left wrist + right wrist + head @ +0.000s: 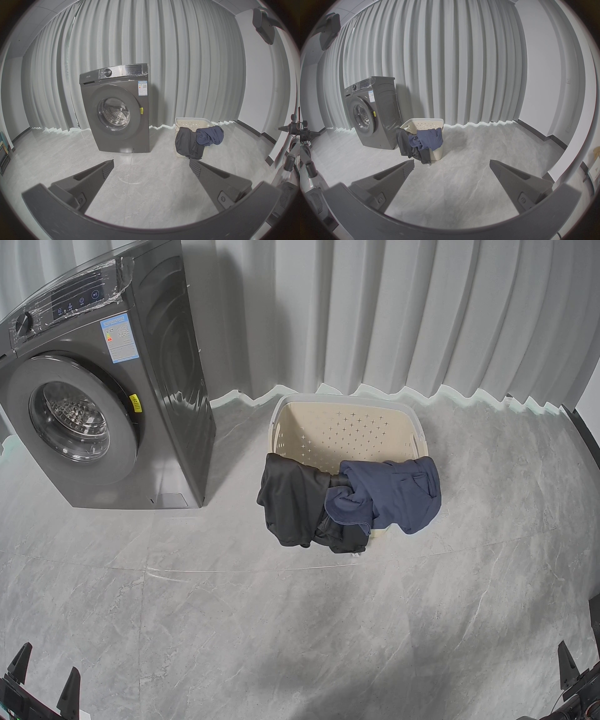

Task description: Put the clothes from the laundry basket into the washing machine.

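The washing machine point(100, 396), door shut, and laundry basket point(350, 427) are located well ahead of the left gripper point(150, 162) and right gripper point(451, 162), whose jaws are spread, empty. The basket may be tipped if the rim-draped black garment point(290, 499) or navy garment point(394, 490) is dragged.

Glossy dark grey metal washing machine point(94, 396); matt cream perforated plastic laundry basket point(350, 427); soft black and navy cloth garments point(350, 496); polished grey marble-look floor point(250, 615)
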